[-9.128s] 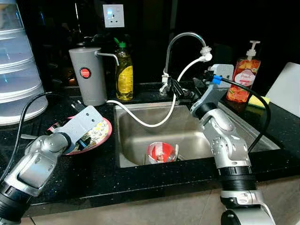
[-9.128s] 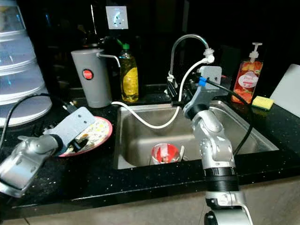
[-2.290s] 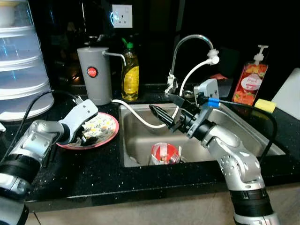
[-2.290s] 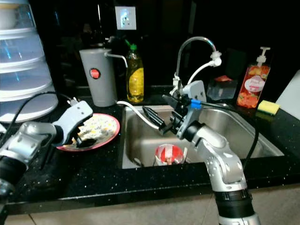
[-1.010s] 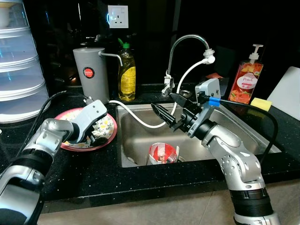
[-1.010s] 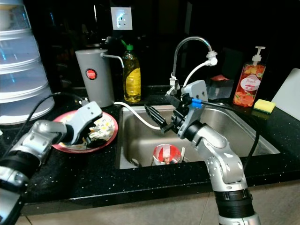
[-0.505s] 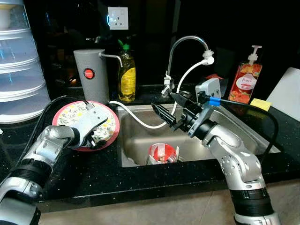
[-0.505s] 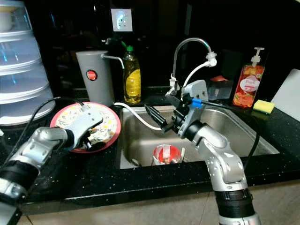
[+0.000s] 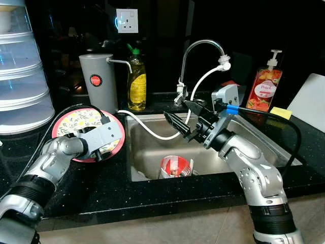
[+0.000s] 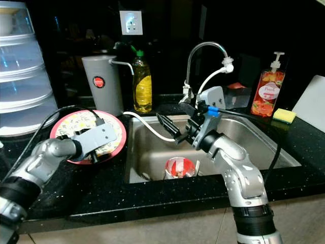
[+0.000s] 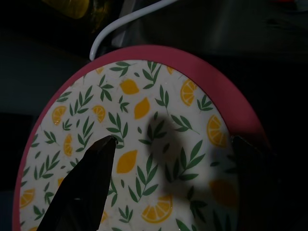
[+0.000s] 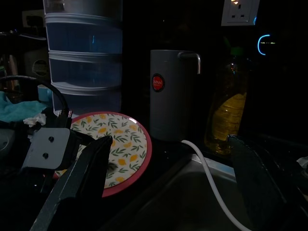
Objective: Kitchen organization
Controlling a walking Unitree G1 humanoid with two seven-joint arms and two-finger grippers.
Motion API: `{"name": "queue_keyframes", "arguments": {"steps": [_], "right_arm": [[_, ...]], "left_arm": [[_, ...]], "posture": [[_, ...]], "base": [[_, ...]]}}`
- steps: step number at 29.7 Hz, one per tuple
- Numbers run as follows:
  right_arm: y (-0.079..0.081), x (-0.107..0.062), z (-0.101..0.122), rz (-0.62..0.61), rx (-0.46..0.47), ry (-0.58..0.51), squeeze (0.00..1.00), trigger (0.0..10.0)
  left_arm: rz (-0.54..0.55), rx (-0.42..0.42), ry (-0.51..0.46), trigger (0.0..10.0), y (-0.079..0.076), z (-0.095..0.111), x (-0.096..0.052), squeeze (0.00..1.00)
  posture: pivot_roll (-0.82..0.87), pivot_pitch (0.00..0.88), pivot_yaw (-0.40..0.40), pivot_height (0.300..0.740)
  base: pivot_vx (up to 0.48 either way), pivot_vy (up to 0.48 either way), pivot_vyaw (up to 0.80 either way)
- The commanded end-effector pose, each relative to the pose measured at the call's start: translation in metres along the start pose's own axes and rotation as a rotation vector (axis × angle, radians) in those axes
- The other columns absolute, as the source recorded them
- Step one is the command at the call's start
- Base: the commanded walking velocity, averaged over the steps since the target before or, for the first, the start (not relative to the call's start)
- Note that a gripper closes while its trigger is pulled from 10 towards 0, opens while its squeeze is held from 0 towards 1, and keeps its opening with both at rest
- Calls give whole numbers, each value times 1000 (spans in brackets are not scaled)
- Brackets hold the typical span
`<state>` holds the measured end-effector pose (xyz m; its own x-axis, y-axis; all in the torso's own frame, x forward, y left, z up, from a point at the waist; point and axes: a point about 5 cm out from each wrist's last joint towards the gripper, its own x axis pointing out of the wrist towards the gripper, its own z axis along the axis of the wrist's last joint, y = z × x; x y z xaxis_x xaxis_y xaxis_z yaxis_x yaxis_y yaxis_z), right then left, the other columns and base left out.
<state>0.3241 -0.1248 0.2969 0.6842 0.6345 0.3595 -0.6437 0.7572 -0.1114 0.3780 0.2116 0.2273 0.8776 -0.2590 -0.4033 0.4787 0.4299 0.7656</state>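
Note:
A red-rimmed plate (image 9: 76, 127) with a lemon-and-leaf print stands tilted on the black counter left of the sink, its far rim raised. My left gripper (image 9: 99, 150) is at the plate's near lower edge. In the left wrist view its fingers (image 11: 82, 187) are spread wide across the plate's face (image 11: 144, 110). My right gripper (image 9: 175, 113) hangs open above the sink (image 9: 254, 147), pointing left toward the plate, with nothing in it. A red-and-white cup (image 9: 174, 166) lies on the sink bottom.
A white hose (image 9: 152, 133) runs from the faucet (image 9: 200, 46) across the sink's back left corner. A grey dispenser (image 9: 98, 81) and yellow soap bottle (image 9: 135, 84) stand behind the plate. Stacked clear containers (image 9: 23, 71) stand far left. An orange pump bottle (image 9: 263, 90) and sponge (image 9: 281, 112) are at right.
The plate has gone from lying flat under my left gripper to standing tilted with its far rim up. My right gripper left the faucet earlier and now holds still over the sink.

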Motion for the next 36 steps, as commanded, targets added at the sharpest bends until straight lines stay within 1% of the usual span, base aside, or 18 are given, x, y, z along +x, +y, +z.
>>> {"name": "queue_keyframes", "arguments": {"steps": [1,4,6,7,9,10,11,18,20,24,25,26,27,28,29,30,33,36], "right_arm": [[-2,1,2,-6,1,-2,0,10000],[-3,0,2,-8,1,-2,0,10000],[-3,0,3,-10,0,-3,0,10000],[-3,0,3,-10,0,-3,0,10000],[-4,0,3,-10,1,-4,0,10000],[-4,0,3,-10,1,-4,0,10000],[-3,0,2,-8,3,-4,0,10000],[-3,1,2,-5,5,-5,0,10000],[-3,1,2,-4,6,-5,0,10000],[-3,1,2,-2,7,-7,0,10000],[-3,2,2,-1,8,-6,0,10000],[-3,2,2,-1,8,-6,0,10000],[-3,2,2,-1,8,-6,0,10000],[-3,2,2,-1,8,-6,0,10000],[-3,2,2,-1,8,-6,0,10000],[-3,1,2,-2,8,-6,0,10000],[-3,1,2,-3,8,-5,0,10000],[-3,1,2,-3,9,-4,0,10000]], "left_arm": [[-39,33,125,10000,-11,-27,-1,0],[-23,70,130,10000,-11,-27,-2,0],[0,111,134,10000,-10,-27,-2,0],[0,111,134,10000,-10,-27,-2,0],[39,158,138,10000,-9,-26,-3,0],[39,158,138,10000,-9,-26,-3,0],[104,185,165,10000,-3,-30,-4,0],[184,222,221,10000,6,-36,-7,0],[198,235,226,10000,8,-36,-8,0],[224,225,213,10000,12,-34,-9,0],[231,183,192,10000,13,-31,-9,0],[244,83,145,10000,16,-24,-9,0],[244,83,145,10000,16,-24,-9,0],[258,-7,101,10000,21,-18,-10,0],[258,-7,101,10000,21,-18,-10,0],[275,-34,85,10000,25,-14,-11,0],[317,-78,45,10000,38,-5,-16,0],[340,-128,-7,10000,47,5,-21,0]], "posture": [[-6,10,-23,740],[-9,7,-23,740],[-9,6,-25,740],[-9,6,-25,740],[-8,8,-25,740],[-8,8,-25,740],[-8,8,-25,740],[-3,12,-30,740],[-3,12,-30,740],[-2,15,-31,740],[-2,15,-32,740],[-3,17,-31,740],[-3,17,-31,740],[-4,17,-31,740],[-4,17,-31,740],[-4,18,-32,740],[-5,19,-32,740],[-4,20,-33,740]], "base": [[0,0,0],[0,0,0],[0,0,0],[0,0,0],[0,0,0],[0,0,0],[0,0,0],[0,0,0],[0,0,0],[0,0,0],[0,0,0],[0,0,0],[0,0,0],[0,0,0],[0,0,0],[0,0,0],[0,0,0],[0,0,0]]}}
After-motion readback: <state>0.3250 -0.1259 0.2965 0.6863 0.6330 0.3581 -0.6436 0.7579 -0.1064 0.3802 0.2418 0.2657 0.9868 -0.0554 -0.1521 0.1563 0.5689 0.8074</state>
